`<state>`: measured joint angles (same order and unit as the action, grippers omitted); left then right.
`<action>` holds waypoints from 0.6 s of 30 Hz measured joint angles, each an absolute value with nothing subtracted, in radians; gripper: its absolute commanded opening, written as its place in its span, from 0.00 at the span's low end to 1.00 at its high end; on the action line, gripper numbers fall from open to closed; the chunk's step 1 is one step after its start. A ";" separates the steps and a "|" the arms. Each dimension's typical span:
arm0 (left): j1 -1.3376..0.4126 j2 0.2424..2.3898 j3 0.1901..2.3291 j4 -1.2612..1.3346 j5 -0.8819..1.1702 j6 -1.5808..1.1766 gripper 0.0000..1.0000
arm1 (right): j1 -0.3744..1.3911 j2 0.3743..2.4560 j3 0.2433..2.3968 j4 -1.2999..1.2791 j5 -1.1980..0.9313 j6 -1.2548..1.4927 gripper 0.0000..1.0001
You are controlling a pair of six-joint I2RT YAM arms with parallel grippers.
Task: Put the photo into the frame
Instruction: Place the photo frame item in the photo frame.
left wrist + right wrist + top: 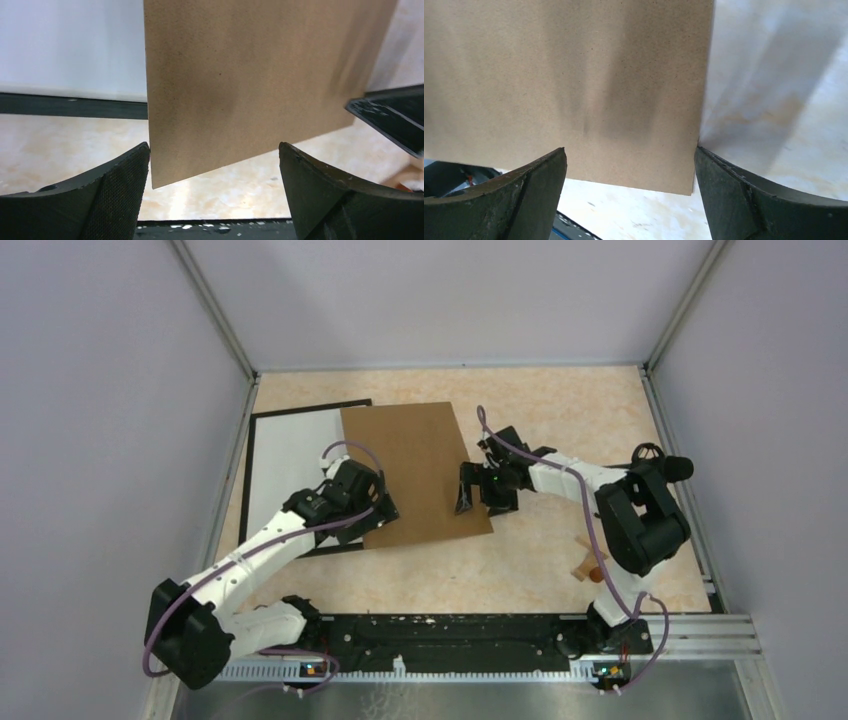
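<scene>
One frame (248,480), a large rectangle with a thin black border and a white inside, is lying flat on the left part of the table (560,410), its long sides running away from the arm bases. A brown sheet (415,465), plain brown face up, is over the right part of the frame and is reaching past the frame's right border over the bare table. The sheet is skewed against the frame, not seated inside the border.

The left gripper (378,515) is at the sheet's near left corner, above the frame's near right corner. Its jaws are standing wide apart, with the corner showing between them in the wrist view. The right gripper (481,502) is at the sheet's near right edge, jaws likewise spread wide. Whether either set of fingers is touching the sheet cannot be told.

A small wooden piece (584,568) is lying on the table just beside the right arm's base, well apart from the frame.
</scene>
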<state>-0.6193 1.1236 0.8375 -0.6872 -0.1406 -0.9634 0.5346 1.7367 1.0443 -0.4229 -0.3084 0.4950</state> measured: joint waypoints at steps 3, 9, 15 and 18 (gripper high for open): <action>-0.568 1.106 0.791 -0.718 -0.162 -0.964 0.99 | 0.571 1.774 1.078 -0.392 -0.333 0.521 0.95; -0.448 1.119 0.738 -0.744 -0.196 -0.935 0.99 | 0.610 1.820 1.099 -0.300 -0.412 0.576 0.96; -0.396 1.188 0.739 -0.746 -0.295 -0.914 0.99 | 0.623 1.819 1.047 -0.208 -0.520 0.600 0.97; -0.393 1.187 0.766 -0.775 -0.338 -0.904 0.99 | 0.614 1.805 1.020 -0.197 -0.558 0.595 0.99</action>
<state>-0.3931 1.1870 0.7662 -0.7750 -0.3378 -0.9039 0.6136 1.8050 1.0199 -0.1967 -0.5579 0.5949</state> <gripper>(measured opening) 0.987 0.971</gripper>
